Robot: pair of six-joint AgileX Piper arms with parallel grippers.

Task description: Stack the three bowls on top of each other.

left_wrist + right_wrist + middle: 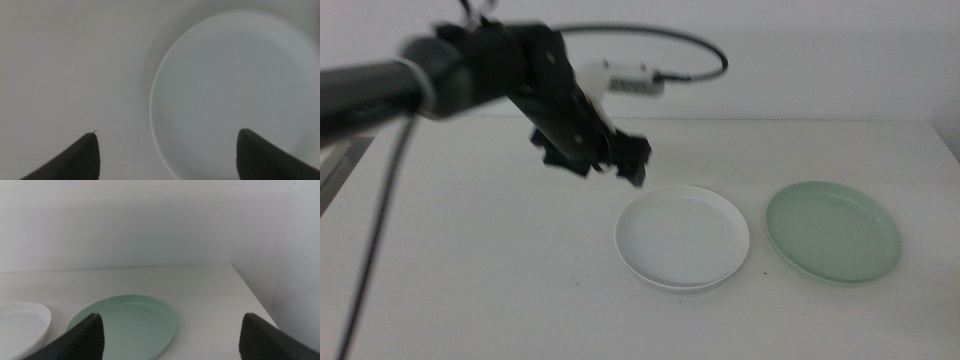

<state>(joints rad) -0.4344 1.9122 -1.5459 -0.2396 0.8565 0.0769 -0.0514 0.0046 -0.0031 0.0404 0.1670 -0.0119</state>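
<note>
Left claw (620,165) spread wide, empty, hovering over counter (470,260); shallow round white plastic bowl (682,237) sits at its 4 o'clock, closest. Right claw (170,330) open too, waiting near pale mint green plastic bowl (833,231).

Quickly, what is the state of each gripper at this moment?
Left gripper: open, empty, above the table next to the white bowl.
Right gripper: open, empty, waiting near the green bowl.

Looks like robot lab or test bench, not home. Plain white table (470,270) against bare white wall (800,50), no decor. Black robot arm (490,70) with exposed cable (660,45) over tabletop. Near its gripper (595,155), only plain plastic dishes: white bowl (682,238), mint green bowl (833,231) beyond.
</note>
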